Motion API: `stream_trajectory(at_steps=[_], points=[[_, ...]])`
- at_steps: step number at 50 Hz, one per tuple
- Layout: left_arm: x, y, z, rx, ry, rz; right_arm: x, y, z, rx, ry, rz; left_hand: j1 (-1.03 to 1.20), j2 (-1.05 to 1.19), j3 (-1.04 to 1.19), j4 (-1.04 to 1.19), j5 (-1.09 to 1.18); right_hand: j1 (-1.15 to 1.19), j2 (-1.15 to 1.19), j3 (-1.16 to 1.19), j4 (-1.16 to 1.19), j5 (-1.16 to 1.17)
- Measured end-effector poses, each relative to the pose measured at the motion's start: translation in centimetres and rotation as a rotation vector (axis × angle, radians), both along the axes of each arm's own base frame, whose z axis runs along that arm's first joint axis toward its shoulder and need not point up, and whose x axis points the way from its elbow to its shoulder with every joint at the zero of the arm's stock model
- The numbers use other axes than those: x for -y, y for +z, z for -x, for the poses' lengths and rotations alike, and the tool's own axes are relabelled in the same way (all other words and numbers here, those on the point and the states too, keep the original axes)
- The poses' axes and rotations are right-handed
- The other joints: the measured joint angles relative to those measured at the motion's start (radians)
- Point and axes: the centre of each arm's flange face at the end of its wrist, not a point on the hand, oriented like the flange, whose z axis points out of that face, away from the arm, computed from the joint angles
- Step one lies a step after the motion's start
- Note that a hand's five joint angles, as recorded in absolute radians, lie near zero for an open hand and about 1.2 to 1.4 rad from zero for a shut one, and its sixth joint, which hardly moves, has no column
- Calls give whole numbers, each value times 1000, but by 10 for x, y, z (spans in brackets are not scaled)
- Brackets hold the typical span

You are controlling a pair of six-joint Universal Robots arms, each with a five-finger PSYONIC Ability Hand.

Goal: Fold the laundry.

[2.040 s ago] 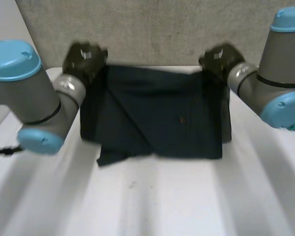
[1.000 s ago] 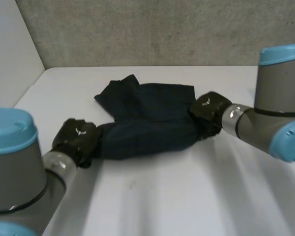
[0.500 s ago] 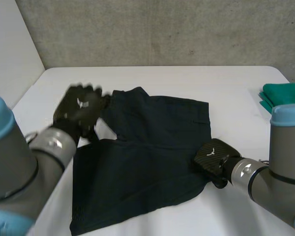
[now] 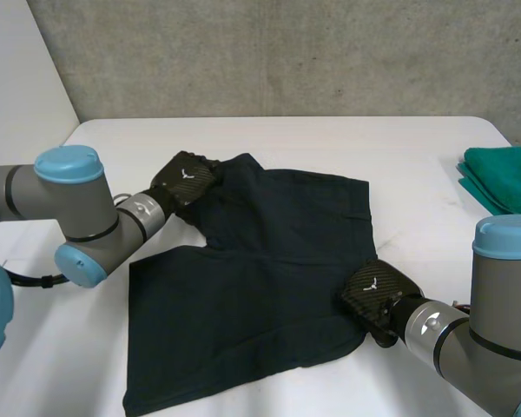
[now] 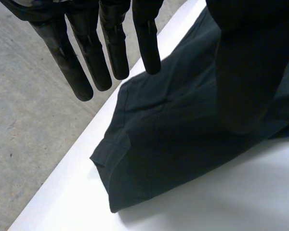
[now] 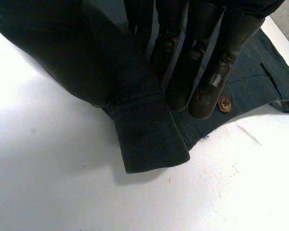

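My left hand [image 4: 184, 181] has come down to the far leg of the shorts [image 4: 260, 287] on the table [image 4: 330, 148]; my right hand [image 4: 375, 295] is now at their near edge; left wrist: fingers [image 5: 113, 43] straight, holding nothing; right wrist: thumb and fingers [image 6: 207, 62] pinch the waistband [image 6: 149, 139].

Shorts [image 4: 260, 287] mid table [image 4: 417, 148]; folded stack [image 4: 504, 178] at right.
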Motion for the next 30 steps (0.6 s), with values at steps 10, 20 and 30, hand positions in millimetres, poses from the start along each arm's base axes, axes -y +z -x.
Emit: stream_trajectory(at_steps=[10,20,30], points=[[11,-18,6,-1,-17,0,0,-2,0,2,-2,4,293,269,265,262,253,0,0,0,0,0],[18,-28,6,3,10,-2,-2,-4,2,-2,-4,-5,628,675,669,673,628,0,0,0,0,0],[10,-13,-8,48,152,51,-3,-5,2,-4,-3,-10,628,678,672,679,628,0,0,0,0,0]])
